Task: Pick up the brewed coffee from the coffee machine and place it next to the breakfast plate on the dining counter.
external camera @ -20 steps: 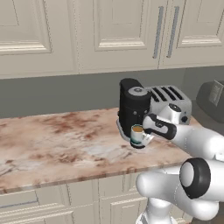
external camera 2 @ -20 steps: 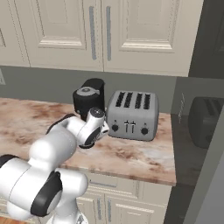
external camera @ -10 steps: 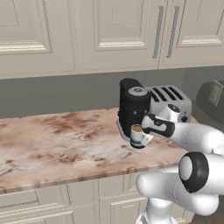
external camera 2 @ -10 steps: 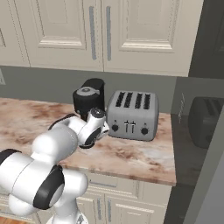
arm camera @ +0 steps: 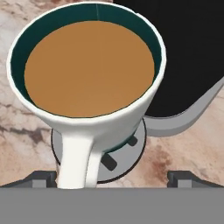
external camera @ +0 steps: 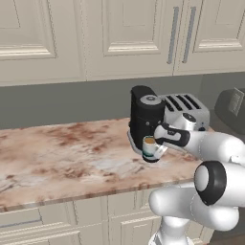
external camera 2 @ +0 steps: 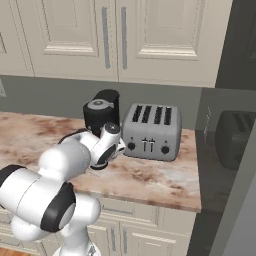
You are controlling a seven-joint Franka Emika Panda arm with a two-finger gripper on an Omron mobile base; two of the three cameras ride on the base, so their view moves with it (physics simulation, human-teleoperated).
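Marble in pinkish-brown veins forms the counter [external camera: 62,158], running left to right under cream cabinets [external camera: 95,38]; no writing or brand can be read on anything. Toward its right end stands the coffee machine [external camera: 145,115], tall and black with a round top, and just right of it the silver toaster [external camera 2: 151,131] with 4 slots. The brewed coffee [external camera: 149,146] sits at the machine's foot over a round grey drip base [arm camera: 127,157]. In the hand view the mug [arm camera: 89,78] lies directly ahead of the hand [arm camera: 113,177], its handle pointing back between the 2 dark fingertips [arm camera: 41,177]. These stand wide apart, one on each side of the handle, neither touching it. The mug holds light brown coffee near its rim.
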